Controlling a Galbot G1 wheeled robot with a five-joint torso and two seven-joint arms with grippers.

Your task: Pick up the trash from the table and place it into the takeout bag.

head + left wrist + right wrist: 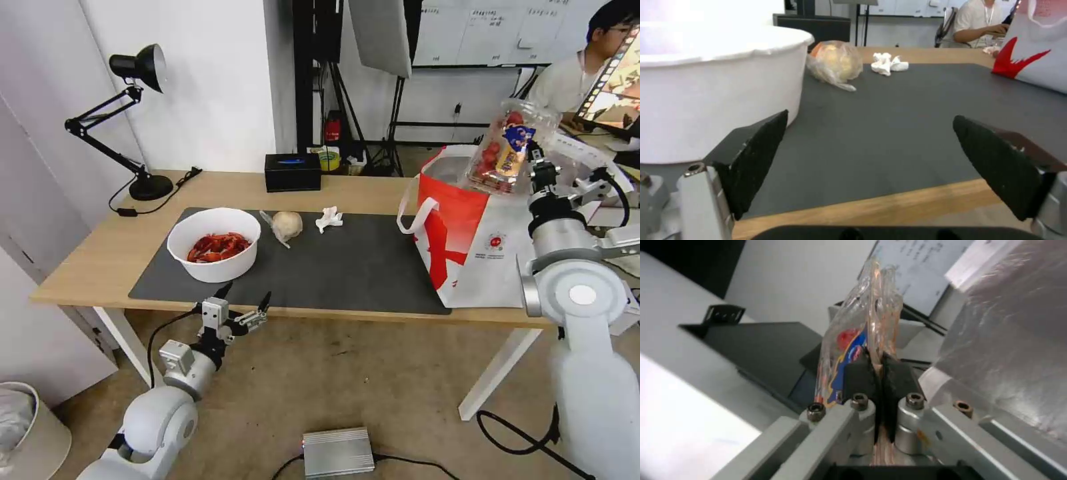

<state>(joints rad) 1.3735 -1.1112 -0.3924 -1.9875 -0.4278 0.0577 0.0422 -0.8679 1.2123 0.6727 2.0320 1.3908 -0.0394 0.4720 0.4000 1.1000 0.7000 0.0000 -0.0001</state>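
The clamshell (510, 147) w/ red fruit is held up over the open bag (467, 247) at the table's (100, 247) right end, its edge pinched between the closed fingers of the right gripper (876, 373). Foil lining is seen just beside it in the right wrist view. The left gripper (245, 297) is kept low at the table's front edge, fingers spread wide, nothing gripped, just in front of the bowl (213, 243) of shells. On the mat (347, 267), the wrapped lump (287, 225) & tissue (329, 218) are found behind, btw bowl & bag.
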